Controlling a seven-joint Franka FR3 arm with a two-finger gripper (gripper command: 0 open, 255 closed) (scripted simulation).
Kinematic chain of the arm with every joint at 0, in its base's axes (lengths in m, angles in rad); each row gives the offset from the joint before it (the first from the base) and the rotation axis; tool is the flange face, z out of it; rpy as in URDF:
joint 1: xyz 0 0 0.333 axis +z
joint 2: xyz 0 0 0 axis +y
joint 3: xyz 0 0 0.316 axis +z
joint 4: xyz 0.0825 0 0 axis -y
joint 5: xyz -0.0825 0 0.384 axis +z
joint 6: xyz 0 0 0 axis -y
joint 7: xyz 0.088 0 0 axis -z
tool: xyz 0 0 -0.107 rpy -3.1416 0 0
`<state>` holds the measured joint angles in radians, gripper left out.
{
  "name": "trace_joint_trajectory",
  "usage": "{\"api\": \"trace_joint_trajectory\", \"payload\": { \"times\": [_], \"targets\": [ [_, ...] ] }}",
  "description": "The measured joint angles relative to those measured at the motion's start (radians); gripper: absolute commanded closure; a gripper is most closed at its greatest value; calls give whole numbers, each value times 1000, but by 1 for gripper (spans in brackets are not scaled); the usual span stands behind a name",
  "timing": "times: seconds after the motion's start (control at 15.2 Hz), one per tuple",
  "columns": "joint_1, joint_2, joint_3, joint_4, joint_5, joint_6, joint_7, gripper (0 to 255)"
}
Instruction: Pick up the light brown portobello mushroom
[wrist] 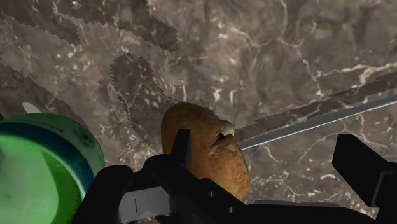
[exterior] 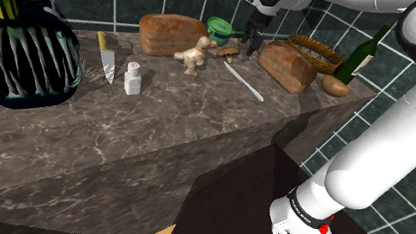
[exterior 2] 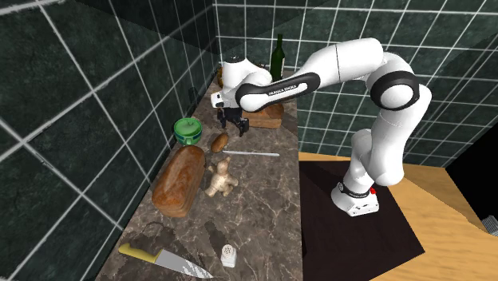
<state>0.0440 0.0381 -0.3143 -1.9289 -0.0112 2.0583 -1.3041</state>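
One light brown mushroom (wrist: 213, 162), partly hidden (near edge) behind one finger (wrist: 182, 146), end effector (wrist: 270, 149) spread apart, empty.

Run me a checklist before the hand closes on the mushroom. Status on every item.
1. Fingers open: ok. The hand is spread wide.
2. Mushroom centred in the gap: not ok. It lies by one finger, far from the other.
3. Hand low enough to grip: cannot tell. The shoulder view puts it just above the mushroom.
4. Green container outside the gap: ok.
5. Slim knife clear of the gap: not ok. Its tip lies between the fingers, beside the mushroom.
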Motion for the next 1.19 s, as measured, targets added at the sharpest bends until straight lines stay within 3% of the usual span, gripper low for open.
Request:
{"api": "trace_joint_trajectory", "payload": {
  "times": [0.26,0.79,0.86,1.19],
  "targets": [
    [-13,128,4,120,42,23,-135,0],
    [-18,176,10,83,59,109,-160,0],
    [-18,176,10,79,59,113,-160,255],
    [-18,174,9,74,58,119,-160,255]
  ]
}}
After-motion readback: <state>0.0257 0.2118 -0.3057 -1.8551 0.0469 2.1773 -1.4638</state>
